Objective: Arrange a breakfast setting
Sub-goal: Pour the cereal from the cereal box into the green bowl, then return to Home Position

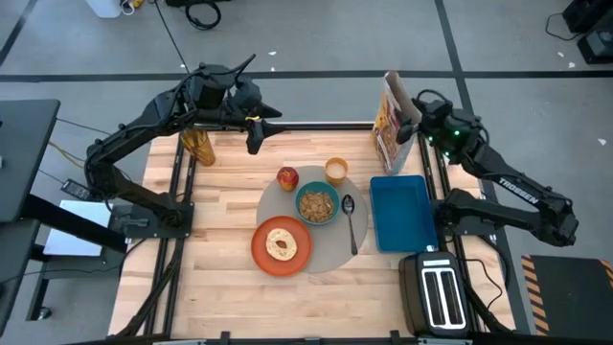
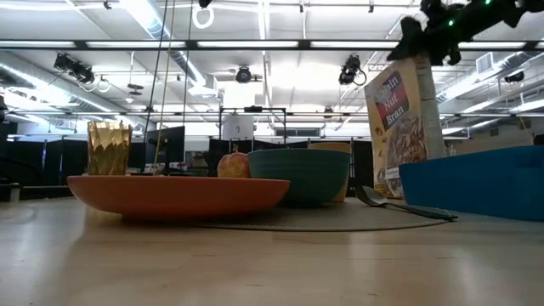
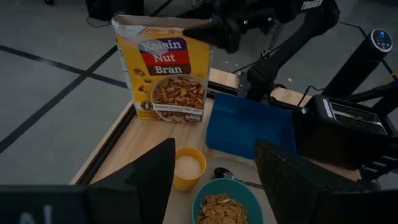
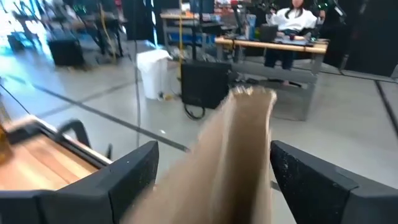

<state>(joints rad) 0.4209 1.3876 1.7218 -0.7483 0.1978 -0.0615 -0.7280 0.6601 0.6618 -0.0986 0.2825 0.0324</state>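
At the table's far right edge, my right gripper sat at the top of the cereal box, its 2 fingers spread to either side of the box's open flap, apart from it, so the grip was released. The box stood upright just behind the blue tray. My left gripper hung over the far edge of the table, left of centre, fingers parted and holding nothing.

The setting lay mid-table on the grey mat: the orange plate with the bagel on it at the near left, the teal bowl filled with cereal in the middle, the spoon just right of the bowl, the apple and the yellow cup at the mat's far edge. A toaster stood at the near right corner, and an amber glass at the far left.

In the right wrist view, 1 person sat at a desk far off in the room.
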